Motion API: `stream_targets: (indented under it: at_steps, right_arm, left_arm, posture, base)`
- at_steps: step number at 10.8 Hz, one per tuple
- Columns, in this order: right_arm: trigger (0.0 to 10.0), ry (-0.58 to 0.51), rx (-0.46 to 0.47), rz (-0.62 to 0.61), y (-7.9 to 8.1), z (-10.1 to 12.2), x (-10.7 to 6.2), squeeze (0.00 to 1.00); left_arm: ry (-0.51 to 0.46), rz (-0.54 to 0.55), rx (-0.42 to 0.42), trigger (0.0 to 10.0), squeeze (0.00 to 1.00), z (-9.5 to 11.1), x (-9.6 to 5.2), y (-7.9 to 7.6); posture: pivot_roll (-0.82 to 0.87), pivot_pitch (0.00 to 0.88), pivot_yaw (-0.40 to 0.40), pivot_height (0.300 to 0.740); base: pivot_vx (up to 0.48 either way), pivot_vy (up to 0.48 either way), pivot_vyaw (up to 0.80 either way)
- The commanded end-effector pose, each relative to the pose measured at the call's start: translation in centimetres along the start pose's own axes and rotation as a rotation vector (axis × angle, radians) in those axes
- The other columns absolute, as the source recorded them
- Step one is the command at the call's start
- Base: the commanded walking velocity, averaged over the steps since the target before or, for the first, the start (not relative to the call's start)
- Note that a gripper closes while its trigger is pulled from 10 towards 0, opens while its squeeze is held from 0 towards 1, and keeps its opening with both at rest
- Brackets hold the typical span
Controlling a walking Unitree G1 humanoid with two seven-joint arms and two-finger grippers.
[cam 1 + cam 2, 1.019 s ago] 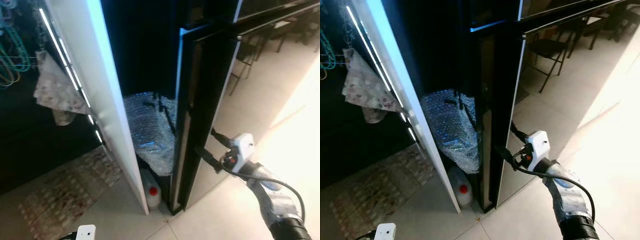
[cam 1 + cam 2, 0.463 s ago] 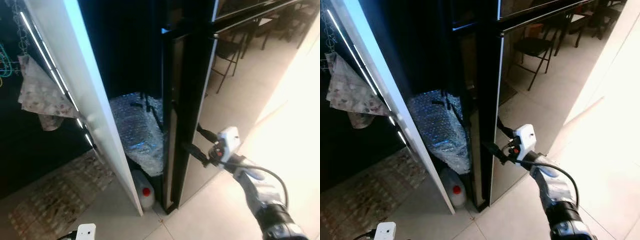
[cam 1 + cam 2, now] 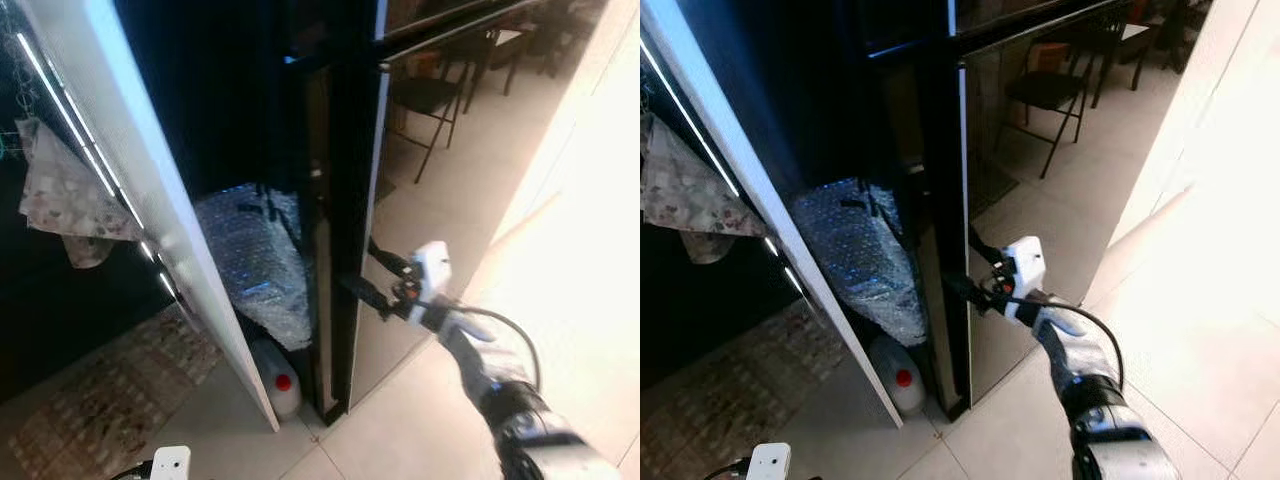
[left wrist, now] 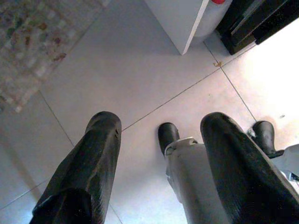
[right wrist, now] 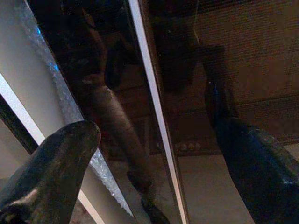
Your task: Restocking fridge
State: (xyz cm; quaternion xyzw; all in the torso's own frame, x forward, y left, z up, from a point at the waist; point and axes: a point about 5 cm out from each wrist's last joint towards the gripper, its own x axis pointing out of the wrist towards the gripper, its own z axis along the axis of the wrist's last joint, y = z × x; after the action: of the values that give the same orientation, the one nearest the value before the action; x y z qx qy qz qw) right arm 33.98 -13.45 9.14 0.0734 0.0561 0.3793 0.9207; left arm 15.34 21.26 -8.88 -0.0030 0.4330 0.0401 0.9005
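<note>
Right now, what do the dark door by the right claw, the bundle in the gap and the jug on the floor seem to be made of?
Dark door: glossy glass or lacquer, apparently; it mirrors chairs and floor.
Bundle: clear bubble wrap, dimpled and shiny; contents hidden.
Jug: likely translucent white plastic, with a red cap.
The right claw, open, is at the door's edge.

Fridge door (image 3: 345,200) right of white panel (image 3: 130,170); bubble-wrapped bundle (image 3: 255,260) between them, jug (image 3: 277,388) below; cloth (image 3: 60,195), perhaps towel, far left.
</note>
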Motion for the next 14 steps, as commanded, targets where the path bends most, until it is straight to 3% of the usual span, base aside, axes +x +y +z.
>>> stream_targets:
  at_steps: [1, 3, 7, 9, 11, 12, 13, 14]
  right_arm:
    - [10.0, -0.077, -0.060, 0.056, 1.0, 2.4, 2.1, 0.00]
    - [10.0, -0.067, -0.053, 0.032, 0.7, 1.7, 1.6, 0.00]
    - [10.0, -0.069, -0.033, -0.148, -1.0, -0.8, -2.1, 0.00]
    - [10.0, -0.082, -0.058, -0.321, -2.3, -2.0, -5.2, 0.00]
    - [10.0, -0.058, -0.075, -0.657, -4.4, -3.8, -9.8, 0.00]
    - [10.0, -0.032, -0.058, -0.779, -5.0, -4.8, -11.7, 0.00]
    - [10.0, 0.009, 0.018, -0.897, -5.1, -6.6, -13.9, 0.00]
    - [10.0, 0.090, 0.084, -0.933, -4.5, -8.8, -15.1, 0.00]
  left_arm:
    - [0.003, 0.018, -0.005, 10.0, 0.00, -0.1, -0.1, 0.5]
    - [0.004, 0.016, -0.005, 10.0, 0.00, -0.1, -0.1, 0.4]
    - [0.010, 0.011, -0.011, 10.0, 0.00, -0.3, -0.1, 0.0]
    - [0.011, 0.009, -0.012, 10.0, 0.00, -0.4, -0.1, -0.1]
    - [0.012, 0.010, -0.010, 10.0, 0.00, -0.5, -0.2, 0.0]
    - [0.011, 0.012, -0.012, 10.0, 0.00, -0.5, -0.2, 0.0]
    - [0.009, 0.014, -0.012, 10.0, 0.00, -0.5, -0.2, 0.1]
    - [0.007, 0.015, -0.011, 10.0, 0.00, -0.5, -0.2, 0.1]
  posture:
    - [-0.05, 0.035, 0.070, 0.740]
    - [-0.06, 0.039, 0.064, 0.740]
    - [-0.07, 0.044, 0.053, 0.740]
    - [-0.07, 0.044, 0.052, 0.740]
    - [-0.08, 0.040, 0.041, 0.740]
    - [-0.07, 0.039, 0.040, 0.740]
    - [-0.08, 0.038, 0.039, 0.740]
    - [-0.08, 0.037, 0.042, 0.740]
  base:
    - [0.000, 0.000, 0.00]
    - [0.000, 0.000, 0.00]
    - [0.000, 0.000, 0.00]
    - [0.000, 0.000, 0.00]
    - [0.000, 0.000, 0.00]
    - [0.000, 0.000, 0.00]
    - [0.000, 0.000, 0.00]
    - [0.000, 0.000, 0.00]
